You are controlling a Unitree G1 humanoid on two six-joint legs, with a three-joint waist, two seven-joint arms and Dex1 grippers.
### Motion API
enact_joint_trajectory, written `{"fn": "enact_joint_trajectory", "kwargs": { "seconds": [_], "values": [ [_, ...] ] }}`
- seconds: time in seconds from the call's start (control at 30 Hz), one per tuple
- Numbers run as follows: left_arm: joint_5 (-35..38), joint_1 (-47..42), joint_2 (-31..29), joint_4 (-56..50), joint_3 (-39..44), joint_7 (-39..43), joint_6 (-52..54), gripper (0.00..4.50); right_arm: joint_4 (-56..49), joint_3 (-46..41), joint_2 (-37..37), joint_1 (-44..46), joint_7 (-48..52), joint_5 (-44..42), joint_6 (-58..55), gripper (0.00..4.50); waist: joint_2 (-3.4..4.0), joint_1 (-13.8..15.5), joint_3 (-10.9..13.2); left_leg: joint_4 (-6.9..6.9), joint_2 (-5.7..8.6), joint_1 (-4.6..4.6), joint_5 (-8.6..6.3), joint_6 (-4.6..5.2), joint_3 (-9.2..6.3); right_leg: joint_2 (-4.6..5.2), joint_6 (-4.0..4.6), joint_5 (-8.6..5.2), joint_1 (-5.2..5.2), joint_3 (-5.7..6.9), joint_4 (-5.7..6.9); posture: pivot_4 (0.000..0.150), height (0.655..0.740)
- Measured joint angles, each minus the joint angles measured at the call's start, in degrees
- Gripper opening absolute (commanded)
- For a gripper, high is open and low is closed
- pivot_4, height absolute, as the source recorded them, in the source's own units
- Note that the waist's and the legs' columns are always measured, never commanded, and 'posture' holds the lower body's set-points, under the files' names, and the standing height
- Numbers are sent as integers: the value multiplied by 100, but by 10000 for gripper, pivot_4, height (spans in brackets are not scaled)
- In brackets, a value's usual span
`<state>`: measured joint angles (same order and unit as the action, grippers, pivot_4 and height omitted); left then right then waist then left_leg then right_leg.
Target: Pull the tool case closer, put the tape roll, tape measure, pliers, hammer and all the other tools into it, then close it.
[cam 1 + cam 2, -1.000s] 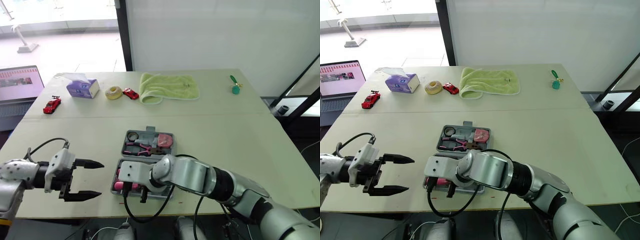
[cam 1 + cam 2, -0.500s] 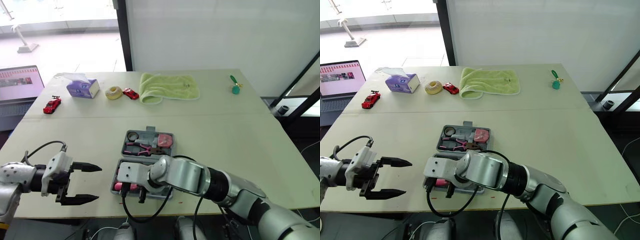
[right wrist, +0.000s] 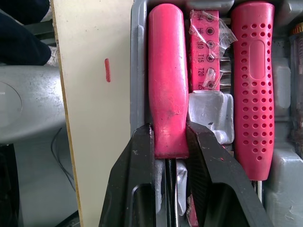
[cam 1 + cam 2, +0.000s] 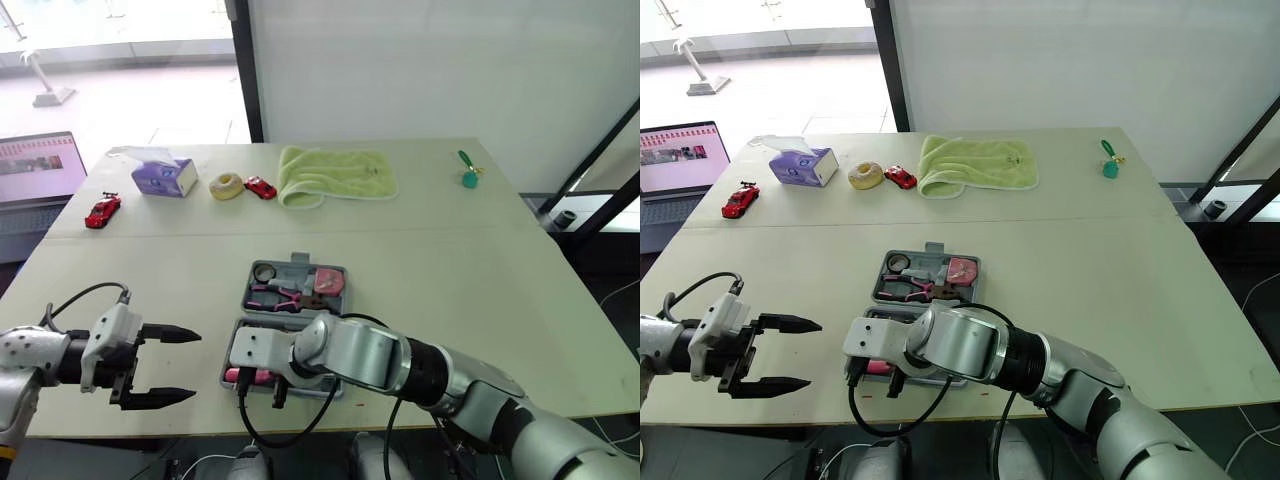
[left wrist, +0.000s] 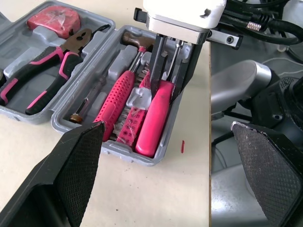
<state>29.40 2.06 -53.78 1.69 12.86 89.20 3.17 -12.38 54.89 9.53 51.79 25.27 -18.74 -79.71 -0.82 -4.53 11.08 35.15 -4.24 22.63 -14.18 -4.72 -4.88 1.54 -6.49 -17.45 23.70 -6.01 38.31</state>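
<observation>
— What was the right gripper point(image 3: 170, 137) doing?

— Its two black fingers were clamped on the end of a smooth pink handle point(image 3: 166, 80), which I took for a screwdriver's. The handle lay in the slot along the near wall of the tool case point(image 5: 124, 150), so I judged this to be the seating of that tool, with the grip not yet let go.

— And around it?

— Just beside it in the same half lay a bit strip point(image 3: 204, 52) and a hammer with a perforated handle point(image 3: 255, 85). The far half held the pliers point(image 5: 52, 78) and the red tape measure point(image 5: 53, 18). The case lay open at the front edge of the table point(image 4: 450, 270).

— The other arm?

— The left gripper point(image 4: 195, 366) hovered with its fingers spread wide, holding nothing, well apart from the case.

— What did the next move call for?

— Parting the fingers and lifting straight up, so the handle would not be dragged out of its slot. A pale ring point(image 4: 227, 185) near the towel point(image 4: 335, 175) might have been tape; I could not tell. If so, it needed fetching before the lid was folded shut.
</observation>
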Motion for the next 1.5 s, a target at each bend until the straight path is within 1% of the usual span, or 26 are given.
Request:
{"fn": "enact_joint_trajectory", "kwargs": {
  "seconds": [0.13,0.2,0.23,0.37,0.53,0.63,0.77,0.8,0.83,1.33,1.5],
  "values": [
    [0,-1,0,70,0,32,-30,45000,17,0,-11,-10,14,7,29,3848,0,-25,0,-1,-2,0,0,0,0,-1,0,0,0,0,0,1500,7400],
    [-1,-1,0,134,0,50,-71,45000,18,0,-20,-26,14,32,39,14309,0,-34,0,-1,-2,0,0,0,0,-1,0,0,0,0,0,1500,7400],
    [-2,-1,1,182,0,66,-114,45000,11,-14,-24,-28,4,56,59,18179,0,-41,0,-1,-2,0,0,0,0,-1,0,0,0,0,0,1500,7400],
    [-2,-3,1,286,-1,85,-194,45000,32,-84,-32,-30,-70,221,79,37232,0,-95,0,-1,-2,2,0,0,0,0,0,0,0,0,-1,1500,7400],
    [-2,-54,2,355,-2,101,-259,45000,-42,-183,-55,-115,-20,218,75,37232,0,-118,0,-9,-2,3,0,0,1,-1,0,0,6,0,0,1500,7400],
    [-5,-64,8,448,-4,134,-286,45000,-91,-189,-72,-187,19,212,74,28215,0,-117,0,-7,-2,6,0,0,1,0,0,0,7,0,0,1500,7400],
    [-6,-73,32,506,-7,180,-369,45000,-90,-214,-113,-231,48,214,84,9353,0,-110,0,-4,-2,8,0,0,1,0,0,0,7,0,0,1500,7400],
    [-8,-79,32,522,-7,187,-376,45000,-100,-217,-123,-239,78,197,84,3809,-1,-109,-1,-4,-2,8,0,0,1,-1,0,0,7,0,0,1500,7400],
    [-10,-91,32,551,-9,192,-386,45000,-113,-227,-136,-245,93,182,85,303,0,-110,0,-4,-2,7,0,0,1,-1,0,0,7,0,0,1500,7400],
    [-16,-174,33,735,-13,305,-514,45000,-31,-361,-35,-554,109,250,265,303,-1,-116,-3,-6,-2,-8,0,0,1,-1,1,0,-4,0,1,1500,7400],
    [-17,-410,244,888,-68,130,-362,45000,53,-1013,-147,-953,161,191,543,303,-2,-112,-3,-5,-2,-7,0,0,1,-2,0,1,-7,0,1,1500,7400]
  ]
}}
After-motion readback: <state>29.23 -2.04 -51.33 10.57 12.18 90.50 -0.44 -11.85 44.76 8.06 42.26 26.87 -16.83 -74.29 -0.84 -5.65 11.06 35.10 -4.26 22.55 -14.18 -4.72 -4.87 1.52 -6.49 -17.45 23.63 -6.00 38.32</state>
